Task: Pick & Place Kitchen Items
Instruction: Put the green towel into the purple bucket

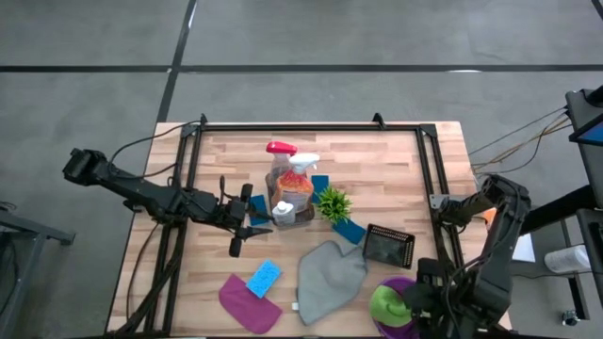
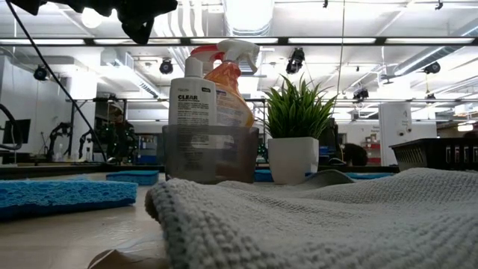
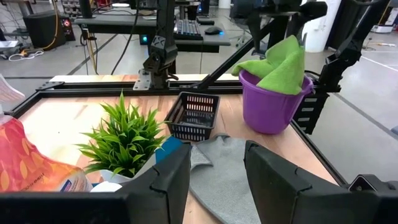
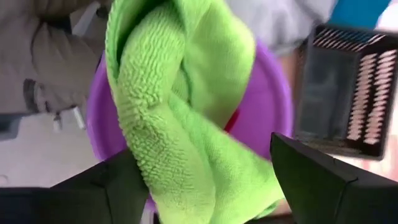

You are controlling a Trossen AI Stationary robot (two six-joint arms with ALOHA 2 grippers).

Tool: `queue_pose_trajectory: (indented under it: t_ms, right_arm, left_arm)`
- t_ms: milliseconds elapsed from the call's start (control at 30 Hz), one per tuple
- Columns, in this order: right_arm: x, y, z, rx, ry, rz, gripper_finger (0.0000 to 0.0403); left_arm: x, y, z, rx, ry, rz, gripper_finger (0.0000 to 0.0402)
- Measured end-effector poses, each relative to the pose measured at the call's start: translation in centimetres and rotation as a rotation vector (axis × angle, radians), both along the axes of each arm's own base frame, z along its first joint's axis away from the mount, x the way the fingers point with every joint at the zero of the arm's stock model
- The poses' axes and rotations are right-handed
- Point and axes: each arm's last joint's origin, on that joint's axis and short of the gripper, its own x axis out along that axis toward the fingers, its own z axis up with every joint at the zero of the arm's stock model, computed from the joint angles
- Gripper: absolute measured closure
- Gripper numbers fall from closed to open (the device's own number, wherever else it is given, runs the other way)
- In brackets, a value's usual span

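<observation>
A green cloth [image 1: 388,303] [image 4: 180,112] lies bunched in a purple bucket [image 3: 270,106] at the table's near right corner. A fold of it stands up above the rim. My right gripper [image 4: 205,186] [image 3: 280,9] hangs open just above it, pointing down, one finger on each side of the cloth. My left gripper [image 1: 262,222] [image 3: 217,168] is open and level beside a clear tub [image 1: 287,209] with nothing between its fingers. The tub holds a red-trigger spray bottle [image 1: 281,148] and an orange one with a white trigger [image 1: 306,160]. A grey cloth [image 1: 330,278], a blue sponge [image 1: 264,278] and a magenta cloth [image 1: 247,303] lie flat near the front. My right gripper stands open around the raised fold of the green cloth [image 3: 292,53], coming from above. Whether a finger [image 4: 106,186] touches the cloth, I cannot tell. The cloth rests in the bucket.
A small green plant [image 1: 333,202] in a white pot stands right of the tub. A black mesh basket [image 1: 388,247] sits between the plant and the bucket. More blue sponges [image 1: 349,229] lie by the plant. A black frame rail [image 1: 429,179] borders the wooden table.
</observation>
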Motion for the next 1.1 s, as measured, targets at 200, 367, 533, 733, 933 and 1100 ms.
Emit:
queue_pose_trajectory:
  t_ms: [200, 367, 533, 733, 933, 1100]
  right_arm:
    - [0.1, 0.0, 0.2, -0.013, -0.025, 0.018, 0.0201]
    - [0.0, 0.0, 0.2, -0.020, -0.023, 0.051, 0.0355]
    - [0.0, 0.1, 0.2, -0.027, -0.024, 0.077, 0.0373]
    - [0.0, 0.2, 0.7, -0.004, -0.033, 0.074, 0.0381]
    - [0.0, 0.5, 2.0, 0.046, -0.062, 0.068, 0.0380]
    - [0.0, 0.4, 2.3, 0.051, -0.063, 0.064, 0.0379]
  left_arm:
    - [0.0, 0.0, 0.0, 0.000, 0.000, 0.000, 0.0246]
    - [0.0, 0.0, 0.0, 0.000, 0.000, 0.004, 0.0246]
    - [0.0, 0.0, 0.0, -0.002, 0.000, 0.004, 0.0246]
    - [0.0, 0.0, 0.0, -0.002, 0.001, 0.004, 0.0246]
    - [0.0, 0.0, 0.0, -0.002, 0.001, 0.004, 0.0246]
    - [0.0, 0.0, 0.0, -0.002, 0.002, 0.004, 0.0246]
